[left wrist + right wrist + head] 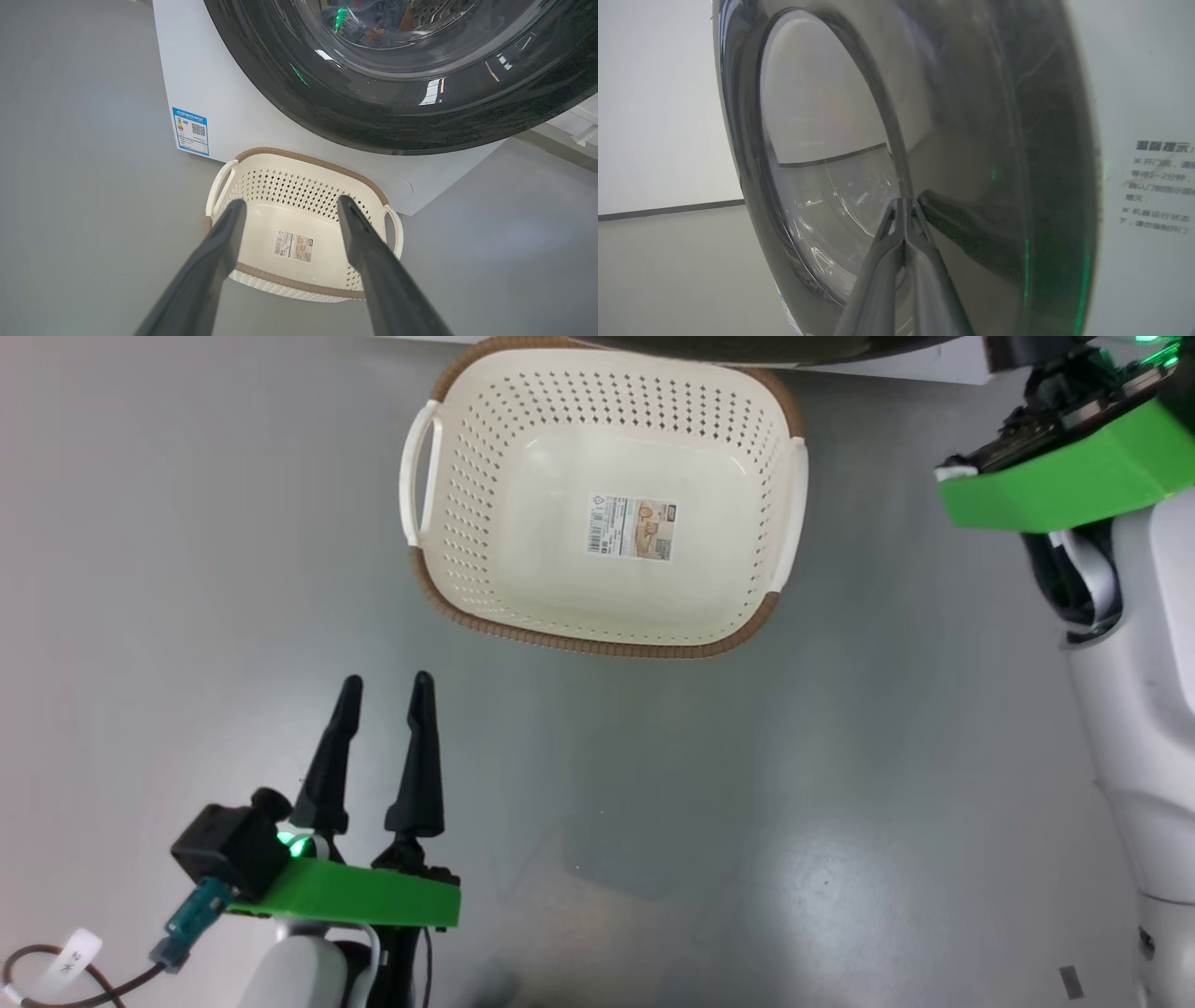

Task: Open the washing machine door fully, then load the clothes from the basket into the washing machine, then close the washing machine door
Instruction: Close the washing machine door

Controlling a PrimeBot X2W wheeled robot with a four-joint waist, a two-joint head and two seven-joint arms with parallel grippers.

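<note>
The basket (597, 647) stands on the grey floor with nothing in it but the paper label on its bottom. My left gripper (386, 681) hovers short of it, open, fingers pointing at the basket (289, 282). Behind the basket rises the white washing machine (210, 84). Its glossy black door (373, 116) lies flat against the machine's front. Through the glass window I see bluish clothes (378, 21) with orange spots inside the drum. My right gripper (903, 201) is shut, its tips touching the door (971, 140) at the window's edge.
A blue sticker (190, 131) sits low on the washer's front and a round flap (395, 186) shows behind the basket. A notice with printed text (1157, 186) is on the white panel beside the door. My right arm's green mount (1074, 485) is at the upper right.
</note>
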